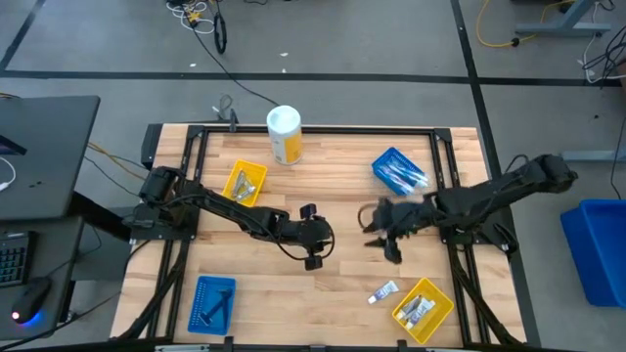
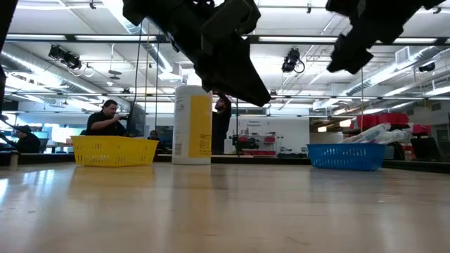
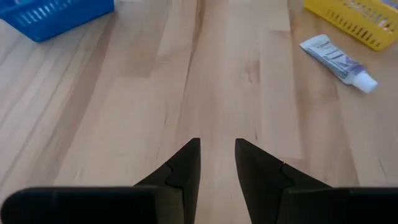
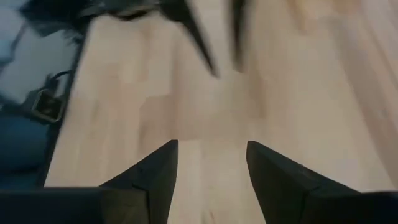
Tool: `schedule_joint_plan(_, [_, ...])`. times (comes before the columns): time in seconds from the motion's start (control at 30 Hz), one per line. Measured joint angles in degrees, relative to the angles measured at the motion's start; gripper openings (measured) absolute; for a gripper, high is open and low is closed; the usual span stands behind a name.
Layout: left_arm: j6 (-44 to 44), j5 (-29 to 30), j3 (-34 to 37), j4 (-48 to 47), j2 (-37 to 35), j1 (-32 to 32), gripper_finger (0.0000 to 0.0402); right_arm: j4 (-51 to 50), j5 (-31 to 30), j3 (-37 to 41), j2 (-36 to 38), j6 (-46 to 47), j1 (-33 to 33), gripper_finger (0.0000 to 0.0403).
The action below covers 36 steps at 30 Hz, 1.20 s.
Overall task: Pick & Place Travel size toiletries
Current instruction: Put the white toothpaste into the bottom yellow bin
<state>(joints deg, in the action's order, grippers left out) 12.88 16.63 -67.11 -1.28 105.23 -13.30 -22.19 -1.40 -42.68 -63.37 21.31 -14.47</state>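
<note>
A white toothpaste tube (image 1: 383, 291) (image 3: 339, 62) lies flat on the wooden table, just beside the near-right yellow tray (image 1: 423, 310), which holds more small tubes. Toothbrushes lie in the far-right blue tray (image 1: 399, 171). My left gripper (image 1: 321, 241) (image 3: 217, 158) hovers over the table's middle, open by a narrow gap, with nothing between its fingers. It points at bare wood, with the tube ahead and off to its right. My right gripper (image 1: 378, 233) (image 4: 211, 165) hangs open and empty just to its right, facing the left gripper.
A tall yellow canister with a white lid (image 1: 285, 135) stands at the far middle. A yellow tray (image 1: 245, 184) sits far left and a blue tray (image 1: 212, 300) near left. Bare wood lies between the left gripper and the near edge. People sit beyond the table (image 2: 105, 116).
</note>
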Motion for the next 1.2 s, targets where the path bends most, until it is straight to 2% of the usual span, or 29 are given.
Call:
schedule_joint_plan(0.1, [0.08,-1.23,0.00,0.23,0.00,0.00,0.0109,5.89,-1.72,-0.02,-3.52,-4.28,-4.83,0.0208])
schedule_joint_plan(0.23, [1.46,-1.39,0.00,0.33,0.00,-0.04,0.0109,11.80,-0.82,-0.02,-8.93,-5.76,-9.78,0.0216])
schedule_joint_plan(0.43, [1.26,-1.32,0.00,0.72,0.00,0.03,0.0109,14.20,6.26,-0.02,-18.17,-3.41,-14.59,0.0220])
schedule_joint_plan(0.6, [1.28,-1.30,0.00,0.86,0.00,0.03,0.0109,13.85,13.35,-0.78,-24.31,0.27,-14.71,0.0215])
schedule_joint_plan(0.73, [1.28,-1.28,0.00,1.10,0.00,0.03,0.0109,10.63,13.48,-3.79,-26.41,-0.22,-14.52,0.0221])
schedule_joint_plan(1.0, [1.28,-1.28,0.00,0.83,-0.02,0.03,0.0109,10.07,13.59,-4.46,-28.66,-2.62,-17.30,0.0264])
schedule_joint_plan(1.2, [1.28,-1.28,0.00,0.63,-0.03,0.00,0.0109,10.53,11.87,-4.46,-31.95,-3.50,-20.62,0.0252])
